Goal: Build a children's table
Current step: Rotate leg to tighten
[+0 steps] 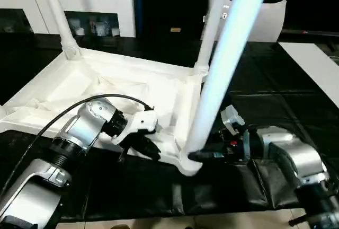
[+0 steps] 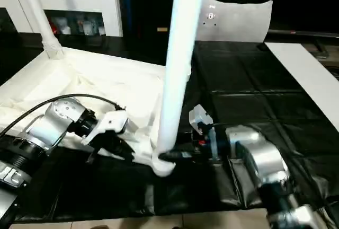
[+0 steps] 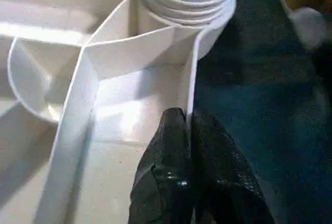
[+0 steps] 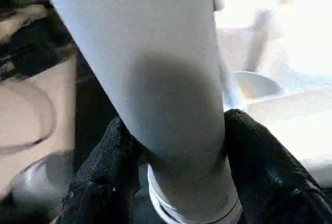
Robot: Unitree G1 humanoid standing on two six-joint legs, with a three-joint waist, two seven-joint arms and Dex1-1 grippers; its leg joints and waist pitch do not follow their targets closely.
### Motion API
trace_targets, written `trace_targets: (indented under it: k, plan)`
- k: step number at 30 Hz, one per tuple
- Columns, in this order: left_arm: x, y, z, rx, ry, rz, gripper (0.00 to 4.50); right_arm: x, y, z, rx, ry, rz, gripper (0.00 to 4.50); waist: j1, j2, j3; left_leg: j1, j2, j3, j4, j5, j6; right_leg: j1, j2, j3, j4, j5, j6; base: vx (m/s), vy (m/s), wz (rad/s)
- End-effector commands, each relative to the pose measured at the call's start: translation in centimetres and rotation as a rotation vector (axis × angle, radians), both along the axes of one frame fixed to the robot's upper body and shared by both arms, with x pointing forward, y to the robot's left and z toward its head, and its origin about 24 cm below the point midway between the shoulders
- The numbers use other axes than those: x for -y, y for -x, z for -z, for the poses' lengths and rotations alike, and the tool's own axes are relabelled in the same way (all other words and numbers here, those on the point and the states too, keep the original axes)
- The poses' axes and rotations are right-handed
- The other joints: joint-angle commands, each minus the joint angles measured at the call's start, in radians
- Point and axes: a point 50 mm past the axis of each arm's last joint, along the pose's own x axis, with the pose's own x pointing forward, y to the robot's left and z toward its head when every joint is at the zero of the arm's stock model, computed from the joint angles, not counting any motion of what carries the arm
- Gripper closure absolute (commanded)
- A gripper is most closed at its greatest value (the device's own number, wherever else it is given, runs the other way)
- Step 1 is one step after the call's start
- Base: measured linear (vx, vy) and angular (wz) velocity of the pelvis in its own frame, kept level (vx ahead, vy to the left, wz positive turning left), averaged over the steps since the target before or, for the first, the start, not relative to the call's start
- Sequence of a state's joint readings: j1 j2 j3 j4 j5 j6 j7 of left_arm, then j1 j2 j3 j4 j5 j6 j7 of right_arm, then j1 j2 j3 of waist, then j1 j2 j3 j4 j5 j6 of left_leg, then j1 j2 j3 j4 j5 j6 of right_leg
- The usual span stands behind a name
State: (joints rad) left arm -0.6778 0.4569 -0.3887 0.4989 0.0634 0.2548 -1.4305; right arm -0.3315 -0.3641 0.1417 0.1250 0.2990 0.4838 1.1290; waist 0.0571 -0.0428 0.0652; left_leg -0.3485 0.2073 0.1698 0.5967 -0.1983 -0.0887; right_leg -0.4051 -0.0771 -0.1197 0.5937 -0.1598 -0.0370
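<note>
Right hand (image 4: 171, 182) grips the near leg (image 1: 220, 64); left hand (image 3: 188, 146) pinches apparently the top's rim (image 3: 191, 86).

Black sheeting (image 1: 265, 75) covers the work surface, creased and glinting under overhead light. Along the near edge, a strip of pale floor (image 1: 159, 222) peeks out beneath it. Back left stands a white cabinet (image 1: 32, 6) with glass-fronted compartments, small items dimly visible inside, and clutter on top. Off to the right lies a flat white board (image 1: 318, 67) on the black. Beyond that, the room falls away into darkness.
</note>
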Motion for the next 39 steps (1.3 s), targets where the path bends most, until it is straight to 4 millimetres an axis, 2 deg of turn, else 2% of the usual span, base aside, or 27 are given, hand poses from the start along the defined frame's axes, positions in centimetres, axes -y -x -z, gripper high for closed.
trace_targets:
  k: [1,2,3,7,8,10,11,13,16,17,18,23,25,28,33,37,38,39]
  plan:
    - [3.6,-0.5,-0.7,0.052,0.110,-0.050,4.50,-2.2,-0.6,0.4,-0.004,0.010,0.114,2.40,-0.007,-0.001,-0.057,0.004,0.021,-0.008,-0.072,-0.203,0.009,0.049,-0.074,0.051,-0.104,-0.540,-0.069,0.000,0.000,0.00]
    - [3.7,-0.5,-0.7,0.056,0.112,-0.064,4.50,-2.4,-0.7,0.4,-0.006,0.005,0.136,2.40,-0.014,-0.001,-0.057,-0.004,0.017,-0.011,-0.071,-0.202,0.005,0.055,-0.076,0.047,-0.107,-0.565,-0.051,0.000,0.000,0.00]
    - [4.2,-0.7,-0.6,0.065,0.121,-0.110,4.50,-2.8,-1.1,0.4,-0.015,-0.004,0.207,2.41,-0.018,-0.001,-0.059,-0.004,0.017,-0.011,-0.071,-0.200,0.006,0.056,-0.076,0.048,-0.109,-0.565,-0.047,0.000,0.000,0.00]
    - [6.3,-1.5,-0.5,0.085,0.163,-0.267,4.50,-4.0,-2.8,1.0,-0.028,0.079,0.472,2.45,-0.045,0.000,-0.061,-0.004,0.015,-0.010,-0.069,-0.193,0.015,0.050,-0.071,0.049,-0.108,-0.517,-0.066,0.000,0.000,0.00]
    - [6.3,-1.5,-0.5,0.085,0.163,-0.267,4.50,-4.0,-2.8,1.0,-0.028,0.079,0.473,2.45,-0.049,0.001,-0.062,-0.005,0.014,-0.010,-0.068,-0.190,0.022,0.051,-0.072,0.050,-0.106,-0.506,-0.074,0.000,0.000,0.00]
    - [7.9,-1.9,-0.8,0.107,0.198,-0.362,4.50,-5.0,-3.2,0.9,-0.014,0.075,0.559,2.45,-0.050,0.002,-0.064,-0.004,0.014,-0.007,-0.066,-0.179,0.033,0.050,-0.070,0.053,-0.105,-0.481,-0.080,0.000,0.000,0.00]
    - [8.0,-1.9,-0.9,0.108,0.199,-0.367,4.50,-5.0,-3.2,0.9,-0.012,0.072,0.561,2.45,-0.050,0.002,-0.064,-0.004,0.015,-0.005,-0.066,-0.172,0.035,0.048,-0.070,0.055,-0.105,-0.467,-0.085,0.000,0.000,0.00]
    - [8.6,-2.0,-1.1,0.120,0.211,-0.394,4.50,-5.5,-3.3,0.8,-0.011,0.044,0.598,1.95,-0.045,0.002,-0.066,-0.005,0.018,-0.006,-0.069,-0.150,0.046,0.051,-0.069,0.057,-0.096,-0.407,-0.104,0.000,0.000,0.00]
    - [8.6,-2.0,-1.2,0.130,0.209,-0.390,4.50,-5.7,-3.3,0.7,-0.010,0.016,0.624,1.72,-0.045,0.004,-0.067,-0.006,0.020,-0.006,-0.070,-0.135,0.057,0.055,-0.069,0.059,-0.090,-0.351,-0.120,0.000,0.000,0.00]
    - [8.3,-2.0,-1.1,0.137,0.199,-0.383,4.50,-5.6,-3.3,0.7,-0.002,0.009,0.631,1.59,-0.044,0.008,-0.068,-0.007,0.020,-0.006,-0.071,-0.125,0.061,0.058,-0.070,0.060,-0.085,-0.317,-0.131,0.000,0.000,0.00]
    - [8.1,-2.0,-1.0,0.139,0.195,-0.377,4.50,-5.5,-3.3,0.6,0.003,0.006,0.633,1.46,-0.045,0.007,-0.067,-0.007,0.021,-0.006,-0.071,-0.129,0.062,0.058,-0.069,0.061,-0.086,-0.306,-0.138,0.000,0.000,0.00]
    - [7.2,-1.6,-0.7,0.133,0.178,-0.365,4.50,-4.8,-3.2,0.3,0.030,-0.002,0.634,0.99,-0.045,0.009,-0.063,-0.004,0.022,-0.006,-0.073,-0.163,0.054,0.059,-0.072,0.062,-0.090,-0.346,-0.135,0.000,0.000,0.00]
    - [6.9,-1.6,-0.5,0.135,0.174,-0.356,4.50,-4.3,-3.2,0.2,0.039,0.000,0.635,0.93,-0.047,0.007,-0.063,-0.007,0.023,-0.006,-0.074,-0.157,0.056,0.059,-0.071,0.063,-0.089,-0.340,-0.134,0.000,0.000,0.00]
    - [5.9,-1.3,-0.4,0.132,0.164,-0.307,4.50,-2.7,-3.0,0.1,0.069,0.030,0.601,0.54,-0.046,0.008,-0.065,-0.007,0.024,-0.006,-0.073,-0.138,0.064,0.061,-0.070,0.064,-0.084,-0.297,-0.143,0.000,0.000,0.00]
    - [4.4,-1.1,-0.2,0.134,0.126,-0.233,4.50,-0.9,-2.7,-0.5,0.106,0.026,0.455,0.19,-0.043,0.012,-0.063,-0.006,0.024,-0.005,-0.072,-0.150,0.071,0.062,-0.071,0.063,-0.084,-0.296,-0.155,0.000,0.000,0.00]
    - [3.2,-0.5,-0.3,0.119,0.093,-0.106,4.50,0.4,-1.9,-1.0,0.148,0.067,0.244,0.10,-0.034,0.010,-0.062,-0.006,0.024,-0.004,-0.071,-0.166,0.079,0.062,-0.072,0.063,-0.089,-0.332,-0.146,0.000,0.000,0.00]
    - [2.9,-0.4,-0.3,0.117,0.085,-0.066,4.50,0.7,-1.7,-1.1,0.149,0.072,0.194,0.10,-0.032,0.006,-0.061,-0.005,0.026,-0.003,-0.071,-0.166,0.079,0.060,-0.073,0.064,-0.089,-0.341,-0.144,0.000,0.000,0.00]
    - [2.8,-0.3,-0.4,0.120,0.081,-0.038,4.50,0.8,-1.7,-1.2,0.149,0.075,0.169,0.10,-0.027,0.007,-0.062,-0.004,0.025,-0.004,-0.071,-0.168,0.082,0.061,-0.073,0.063,-0.089,-0.348,-0.142,0.000,0.000,0.00]
